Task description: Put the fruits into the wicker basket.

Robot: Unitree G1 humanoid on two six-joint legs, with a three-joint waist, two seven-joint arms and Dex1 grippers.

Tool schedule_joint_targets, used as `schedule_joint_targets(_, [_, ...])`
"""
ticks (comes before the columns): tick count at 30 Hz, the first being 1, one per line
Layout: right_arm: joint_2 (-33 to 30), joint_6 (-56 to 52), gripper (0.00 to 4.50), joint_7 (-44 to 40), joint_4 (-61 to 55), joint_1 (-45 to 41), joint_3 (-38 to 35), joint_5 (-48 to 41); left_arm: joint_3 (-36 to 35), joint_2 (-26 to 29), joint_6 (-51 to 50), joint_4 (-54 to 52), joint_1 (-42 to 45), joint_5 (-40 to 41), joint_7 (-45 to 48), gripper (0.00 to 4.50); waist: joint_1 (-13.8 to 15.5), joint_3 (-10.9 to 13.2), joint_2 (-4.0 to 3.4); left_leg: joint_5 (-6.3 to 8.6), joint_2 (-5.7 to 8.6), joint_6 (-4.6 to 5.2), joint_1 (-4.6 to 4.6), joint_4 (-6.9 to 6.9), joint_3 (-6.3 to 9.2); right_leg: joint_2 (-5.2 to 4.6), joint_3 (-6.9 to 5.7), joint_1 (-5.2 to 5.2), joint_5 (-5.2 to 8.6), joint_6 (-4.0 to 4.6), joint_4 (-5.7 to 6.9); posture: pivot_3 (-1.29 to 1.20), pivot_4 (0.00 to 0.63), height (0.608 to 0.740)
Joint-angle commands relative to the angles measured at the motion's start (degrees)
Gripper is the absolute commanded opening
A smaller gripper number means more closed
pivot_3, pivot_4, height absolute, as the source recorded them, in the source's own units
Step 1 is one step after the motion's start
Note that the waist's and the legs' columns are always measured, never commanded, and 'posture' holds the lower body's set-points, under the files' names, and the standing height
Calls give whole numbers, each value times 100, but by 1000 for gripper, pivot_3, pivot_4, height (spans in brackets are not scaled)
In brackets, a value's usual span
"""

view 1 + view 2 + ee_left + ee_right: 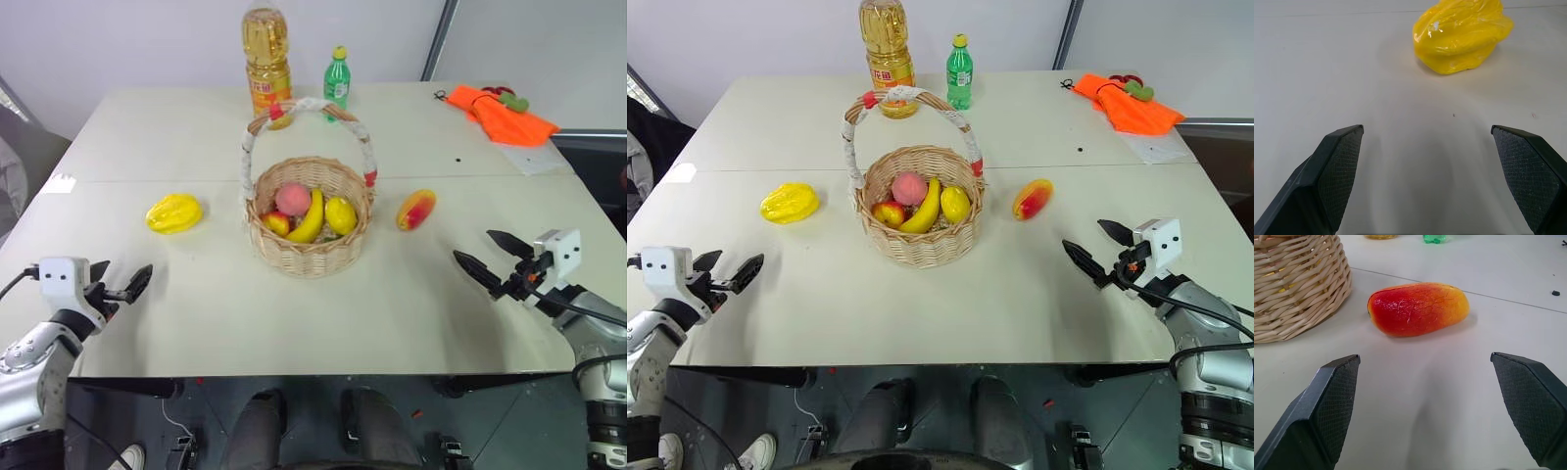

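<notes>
Glossy ridged yellow fruit (174, 213) at left and smooth orange-red mango (416, 209) at right of centre look rigid, light, slippery, best pinched across the short middle; left gripper (125, 285) and right gripper (487, 254) are spread wide, nothing held.

- Pale table (196, 313), seam running across its middle.
- Wicker basket (309, 250) near centre.
- Lumpy yellow fruit (174, 213) to the basket's left, apart from it.
- Mango (416, 209) to its right.
- Far edge: oil bottle (266, 59), green bottle (337, 80).
- Far right corner: orange cloth (502, 115) on white paper (537, 157).
</notes>
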State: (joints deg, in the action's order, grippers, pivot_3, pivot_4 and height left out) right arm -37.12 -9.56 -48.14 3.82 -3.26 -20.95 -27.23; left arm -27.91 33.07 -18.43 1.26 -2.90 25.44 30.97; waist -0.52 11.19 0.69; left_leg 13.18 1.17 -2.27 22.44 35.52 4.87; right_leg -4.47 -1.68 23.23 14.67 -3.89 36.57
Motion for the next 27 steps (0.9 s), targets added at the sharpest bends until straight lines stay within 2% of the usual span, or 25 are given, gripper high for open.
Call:
schedule_joint_targets(1, [2, 118, 4454, -10, -39, -10, -118, -39, -89, 93, 141, -68, 52, -37, 14, 4500, 1, 0, 0, 0, 0, 0, 0, 0, 0, 0, 0, 0, 0, 0, 0, 0, 150, 740])
schedule_joint_targets(13, [-63, 8, 4454, -81, -175, 8, -135, -119, -152, 146, 81, -163, 93, 38, 20, 4500, -1, 0, 0, 0, 0, 0, 0, 0, 0, 1, 0, 0, -1, 0, 0, 0, 150, 740])
schedule_joint_targets(20, [-299, -718, 4454, -352, -1173, 328, -153, -593, 92, 373, 30, -337, 287, -43, 238, 4500, 5, 0, 0, 0, 0, 0, 0, 0, 0, -1, 0, 0, 0, 0, 0, 0, 150, 740])
schedule_joint_targets(27, [-833, -1642, 4454, -491, -2454, 607, -232, -1183, 613, 940, 198, 32, 975, -531, 538, 4500, 20, 0, 0, 0, 0, 0, 1, 0, 0, 0, 0, -1, 1, -1, 0, 0, 150, 740])
